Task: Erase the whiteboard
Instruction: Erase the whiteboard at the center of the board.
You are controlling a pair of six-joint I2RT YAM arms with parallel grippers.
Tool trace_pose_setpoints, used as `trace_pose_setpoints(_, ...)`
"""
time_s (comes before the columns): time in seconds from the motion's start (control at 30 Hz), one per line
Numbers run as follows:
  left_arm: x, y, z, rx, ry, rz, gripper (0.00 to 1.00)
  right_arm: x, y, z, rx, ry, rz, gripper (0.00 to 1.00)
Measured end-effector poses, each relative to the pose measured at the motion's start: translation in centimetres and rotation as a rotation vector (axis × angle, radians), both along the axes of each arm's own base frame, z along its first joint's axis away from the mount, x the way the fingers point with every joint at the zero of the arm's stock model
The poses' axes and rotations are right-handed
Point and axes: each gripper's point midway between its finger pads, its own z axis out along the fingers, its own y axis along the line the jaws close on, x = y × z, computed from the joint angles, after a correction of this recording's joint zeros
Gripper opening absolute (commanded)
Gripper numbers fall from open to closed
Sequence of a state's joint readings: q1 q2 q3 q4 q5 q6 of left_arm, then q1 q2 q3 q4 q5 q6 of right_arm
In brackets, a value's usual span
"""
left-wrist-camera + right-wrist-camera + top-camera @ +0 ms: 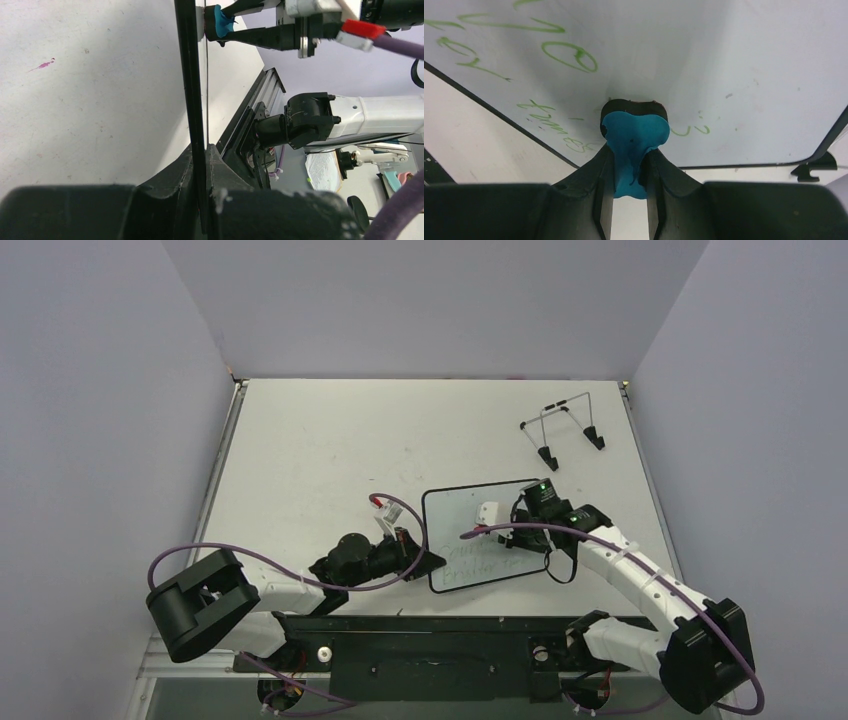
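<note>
Whiteboard [480, 540] — on the counter [320, 440], near the front, green writing on it; its left edge is clamped by the left fingers [172, 180]. Eraser [631, 135] — blue, pinched by the right fingers [589, 175], held against the whiteboard.

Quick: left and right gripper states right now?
Left gripper: closed on the edge of the small black-rimmed white whiteboard.
Right gripper: closed on the small blue bone-shaped eraser.

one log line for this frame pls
left gripper: shut on whiteboard edge | right gripper: shut on blue eraser, pad against board | green writing: present
</note>
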State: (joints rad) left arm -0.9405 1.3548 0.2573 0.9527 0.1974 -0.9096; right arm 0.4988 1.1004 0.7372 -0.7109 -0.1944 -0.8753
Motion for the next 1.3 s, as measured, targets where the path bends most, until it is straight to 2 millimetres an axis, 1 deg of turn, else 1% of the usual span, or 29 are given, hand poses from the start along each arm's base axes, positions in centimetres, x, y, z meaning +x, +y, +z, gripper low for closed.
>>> trace_pose_setpoints(0.07,0.0,0.0,0.0,0.0,0.0,0.0,0.0,0.3,-0.8,-0.1,-0.007,-0.001,-0.041,0.0)
trace_pose_setpoints(0.13,0.1,0.0,0.0,0.0,-0.001,0.002,0.0,1.2,-1.9,-0.1,-0.022,-0.018,-0.119,0.0)
trace_pose_setpoints(0.23,0.2,0.1,0.0,-0.001,-0.002,0.006,0.0,2.3,-2.9,0.0,-0.033,-0.051,-0.201,0.0)
trace_pose_setpoints(0.3,0.2,0.1,0.1,-0.001,-0.003,0.006,0.0,2.6,-2.8,0.2,-0.025,-0.059,-0.211,0.0)
trace_pose_setpoints(0.37,0.2,0.1,0.0,0.0,-0.005,0.005,0.0,2.4,-2.2,0.5,-0.01,-0.053,-0.177,0.0)
trace_pose_setpoints(0.47,0.1,0.1,0.0,0.0,-0.005,-0.003,0.0,1.2,-0.5,0.8,0.023,-0.025,-0.053,0.0)
trace_pose_setpoints(0.53,-0.1,0.0,0.1,-0.001,-0.004,-0.014,0.0,0.3,-0.1,0.7,0.024,-0.007,-0.002,0.0)
trace_pose_setpoints(0.6,-0.2,0.0,0.1,-0.002,-0.002,-0.021,0.0,-0.2,-0.4,0.3,0.012,0.003,0.012,0.0)
trace_pose_setpoints(0.67,-0.2,0.0,0.1,-0.002,-0.001,-0.022,0.0,-0.1,-1.0,0.0,-0.001,0.01,-0.012,0.0)
trace_pose_setpoints(0.8,-0.1,0.0,0.0,-0.002,-0.001,-0.016,0.0,1.3,-2.7,0.0,-0.028,-0.018,-0.13,0.0)
trace_pose_setpoints(0.9,0.0,0.0,0.1,-0.006,-0.006,-0.013,0.0,2.3,-3.1,0.4,-0.022,-0.059,-0.195,0.0)
trace_pose_setpoints(0.97,0.0,-0.1,0.0,-0.006,-0.007,-0.011,0.0,2.7,-3.0,0.7,-0.006,-0.075,-0.209,0.0)
trace_pose_setpoints(1.03,0.0,-0.1,0.0,-0.006,-0.007,-0.013,0.0,2.6,-2.5,1.0,0.016,-0.078,-0.19,0.0)
trace_pose_setpoints(1.17,-0.3,-0.2,0.0,-0.007,-0.005,-0.032,0.0,1.3,-0.9,1.5,0.054,-0.063,-0.077,0.0)
trace_pose_setpoints(1.23,-0.5,-0.2,0.0,-0.008,-0.004,-0.04,0.0,0.8,-0.7,1.4,0.049,-0.056,-0.05,0.0)
trace_pose_setpoints(1.3,-0.5,-0.2,0.0,-0.008,-0.002,-0.04,0.0,0.8,-1.1,1.1,0.033,-0.053,-0.067,0.0)
